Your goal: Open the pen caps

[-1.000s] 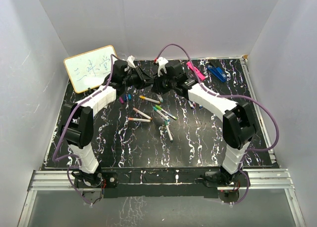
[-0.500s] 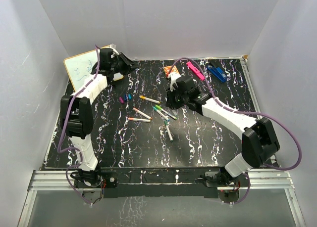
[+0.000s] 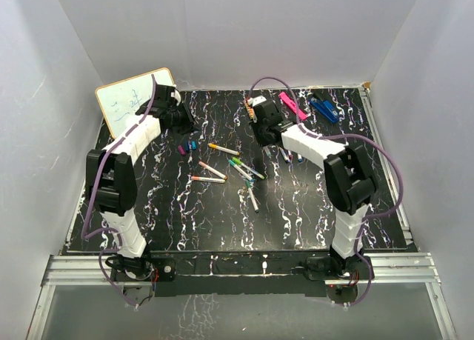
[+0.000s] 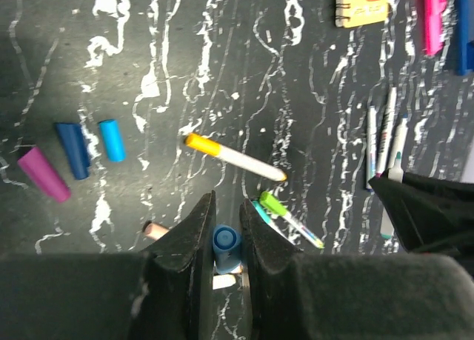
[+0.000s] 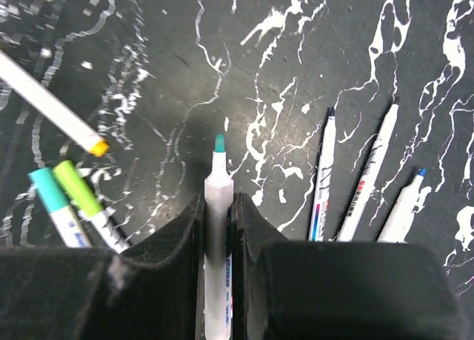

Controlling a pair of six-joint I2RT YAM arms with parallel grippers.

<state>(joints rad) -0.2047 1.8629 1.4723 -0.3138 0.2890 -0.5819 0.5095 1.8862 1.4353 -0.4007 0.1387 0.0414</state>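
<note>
The blue cap sits half hidden (lower end unseen) inside the left end effector.

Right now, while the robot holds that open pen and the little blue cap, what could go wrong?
The right gripper is shut on the teal-tipped pen, its bare tip facing the table; it could leave a mark.
The left gripper pinches the blue cap between its fingertips; it might slip and roll among the loose caps.
Setting the pen down could bump the three uncapped pens nearby.
</note>
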